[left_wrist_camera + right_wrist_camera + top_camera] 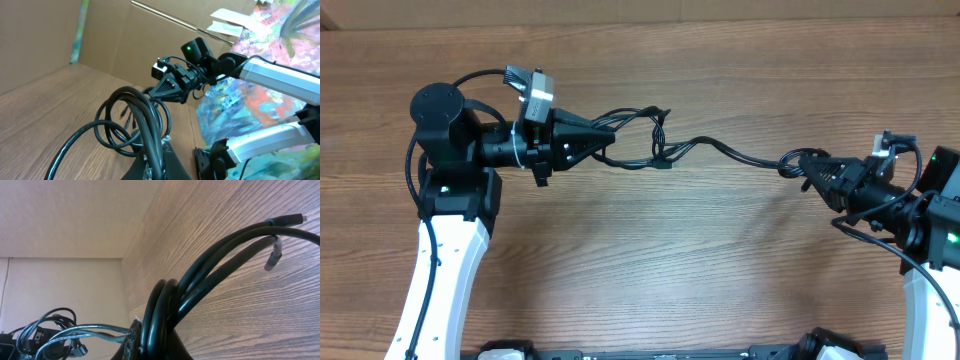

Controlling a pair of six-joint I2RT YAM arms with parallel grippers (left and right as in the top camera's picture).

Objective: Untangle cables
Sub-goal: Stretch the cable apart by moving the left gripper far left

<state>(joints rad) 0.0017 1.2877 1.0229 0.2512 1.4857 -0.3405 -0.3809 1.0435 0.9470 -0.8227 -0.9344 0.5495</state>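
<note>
Over a wooden table (620,260), black cables (740,153) run left to right, the left gripper (608,137) and right gripper (804,166) each pinching an end; the tangle (660,150) lies nearer left.

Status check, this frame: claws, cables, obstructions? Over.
Left claw shut on cables. Right claw shut on cables too. Cables stretched between claws, knotted nearer left. No obstruction visible.

My left gripper (607,138) points toward 3 o'clock, my right gripper (798,166) toward 10; both are clamped on the cables (658,150).
</note>
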